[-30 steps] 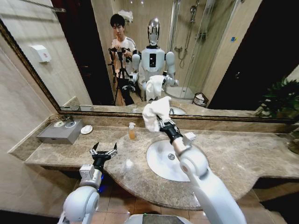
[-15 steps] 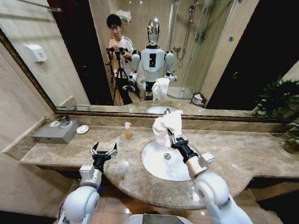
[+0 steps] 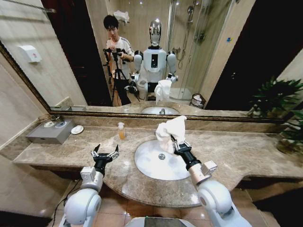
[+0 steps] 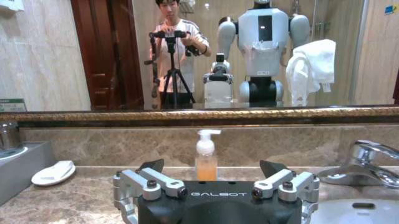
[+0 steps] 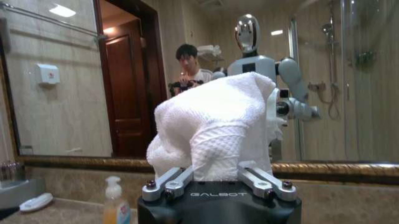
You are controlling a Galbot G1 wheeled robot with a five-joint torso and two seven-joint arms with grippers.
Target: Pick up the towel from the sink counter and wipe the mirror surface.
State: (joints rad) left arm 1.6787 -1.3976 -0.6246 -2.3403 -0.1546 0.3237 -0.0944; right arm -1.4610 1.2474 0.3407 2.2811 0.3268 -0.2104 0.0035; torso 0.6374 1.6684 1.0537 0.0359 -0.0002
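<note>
My right gripper (image 3: pixel 176 143) is shut on the white rumpled towel (image 3: pixel 169 131), which stands bunched above its fingers (image 5: pixel 171 183) in the right wrist view, towel (image 5: pixel 212 123). It hangs over the far rim of the white basin (image 3: pixel 149 165) of the marble sink counter (image 3: pixel 246 151), a little short of the mirror (image 3: pixel 222 52), with the dark-framed glass (image 5: pixel 62 93) facing it. My left gripper (image 3: pixel 105 153) hovers open over the counter's front edge, left of the basin, nothing between its fingers (image 4: pixel 153 164).
A soap bottle (image 3: pixel 121 131) stands left of the basin, also as soap bottle (image 4: pixel 206 158). Farther left lie a small white dish (image 3: pixel 77 129) and a grey box (image 3: pixel 49 132). The chrome tap (image 4: pixel 367 161) is behind the basin. A plant (image 3: pixel 284 127) stands at the counter's right end.
The head view has shifted. My right gripper has drawn the towel down and rightward from the mirror's lower edge to above the basin's far rim. The left arm has stayed put.
</note>
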